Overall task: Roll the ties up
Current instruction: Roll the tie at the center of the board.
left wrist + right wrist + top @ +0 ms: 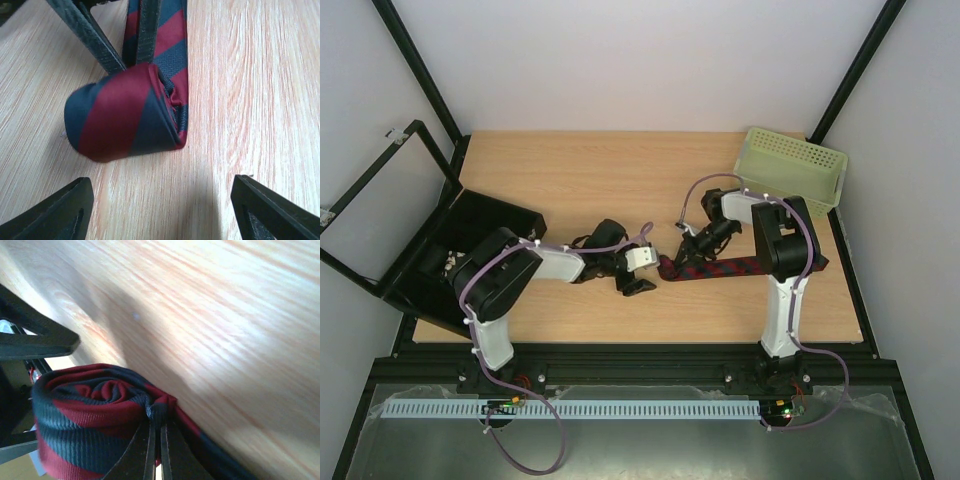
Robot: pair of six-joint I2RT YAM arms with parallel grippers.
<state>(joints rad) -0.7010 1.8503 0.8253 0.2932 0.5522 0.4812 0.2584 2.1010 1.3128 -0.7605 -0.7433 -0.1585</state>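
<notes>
Item: tie (125, 115), dark red with navy stripes. One end is wound into a loose roll and the rest lies flat on the table (260, 100) beyond it. I see the right gripper (157, 437) pinched tight on fabric at the roll's outer edge, where it meets the flat strip. Left gripper (160, 200): jaws spread wide, the roll just ahead between its fingertips, touching neither. Pale green basket (790, 165): well beyond the right gripper.
</notes>
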